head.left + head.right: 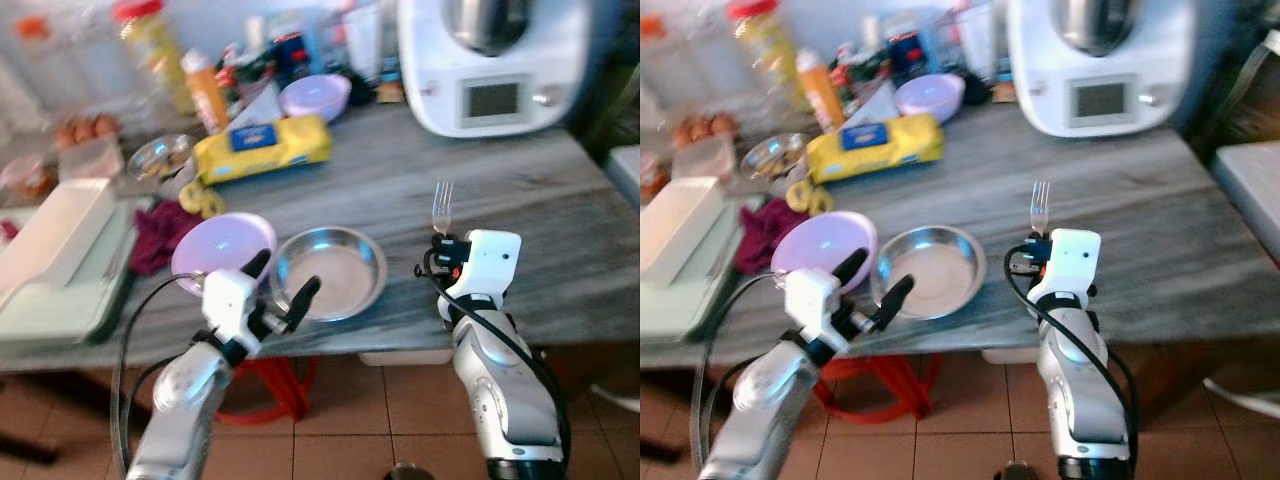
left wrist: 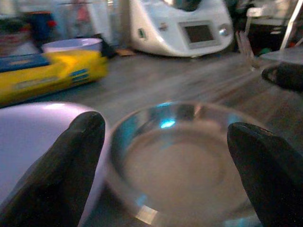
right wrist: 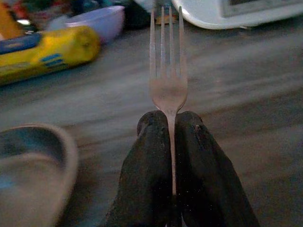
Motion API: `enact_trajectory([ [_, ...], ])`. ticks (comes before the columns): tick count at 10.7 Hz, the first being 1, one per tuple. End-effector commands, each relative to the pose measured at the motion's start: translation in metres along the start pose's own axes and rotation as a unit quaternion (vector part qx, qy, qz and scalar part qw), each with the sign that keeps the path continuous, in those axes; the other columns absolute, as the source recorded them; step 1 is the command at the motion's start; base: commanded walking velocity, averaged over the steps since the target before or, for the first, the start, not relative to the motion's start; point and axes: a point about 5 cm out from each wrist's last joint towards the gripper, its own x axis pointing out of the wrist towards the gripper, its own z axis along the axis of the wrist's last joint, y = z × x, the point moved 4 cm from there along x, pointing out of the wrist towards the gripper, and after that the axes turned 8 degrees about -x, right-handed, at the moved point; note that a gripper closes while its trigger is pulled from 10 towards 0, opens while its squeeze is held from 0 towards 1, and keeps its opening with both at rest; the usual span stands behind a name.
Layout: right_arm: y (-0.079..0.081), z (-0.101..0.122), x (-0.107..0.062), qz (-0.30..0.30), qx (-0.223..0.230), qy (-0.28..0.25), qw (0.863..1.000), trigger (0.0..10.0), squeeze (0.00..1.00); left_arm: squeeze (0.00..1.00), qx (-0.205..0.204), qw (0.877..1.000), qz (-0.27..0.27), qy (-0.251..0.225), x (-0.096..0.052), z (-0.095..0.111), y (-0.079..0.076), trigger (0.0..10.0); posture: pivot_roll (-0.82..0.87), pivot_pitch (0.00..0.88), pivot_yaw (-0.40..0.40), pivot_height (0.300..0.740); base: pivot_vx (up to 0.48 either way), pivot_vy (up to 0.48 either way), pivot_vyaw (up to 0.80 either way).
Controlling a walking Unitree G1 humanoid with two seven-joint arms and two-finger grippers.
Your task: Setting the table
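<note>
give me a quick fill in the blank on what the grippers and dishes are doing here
1. The right gripper is shut on a ____.
2. The left gripper, fingers open, hovers at the steel bowl, which sits beside a ____ bowl.
3. The yellow package lies ____ the white kitchen machine as the robot sees it.

Missing words: fork; lilac; left of
</note>
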Motion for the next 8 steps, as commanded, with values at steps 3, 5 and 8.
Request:
enact_trajectory([
  [3, 0.000, 0.005, -0.003, -0.003, -0.009, -0.008, 1.000, 10.0, 0.00, 0.00, 0.005, 1.000, -0.001, 0.000, -0.007, 0.005, 0.005, 10.0, -0.14, 0.131, 0.120, 0.740, 0.000, 0.000, 0.00],
  [5, -0.013, 0.000, -0.004, -0.031, -0.027, 0.009, 0.999, 10.0, 0.00, 0.00, -0.013, 0.999, -0.044, 0.014, -0.016, 0.002, 0.000, 10.0, -0.14, 0.133, 0.120, 0.740, 0.000, 0.000, 0.00],
  [8, -0.021, -0.007, -0.004, -0.039, -0.030, 0.033, 0.998, 10.0, 0.00, 0.00, -0.014, 0.998, -0.054, 0.039, -0.029, -0.013, 0.006, 10.0, -0.15, 0.134, 0.117, 0.740, 0.000, 0.000, 0.00],
])
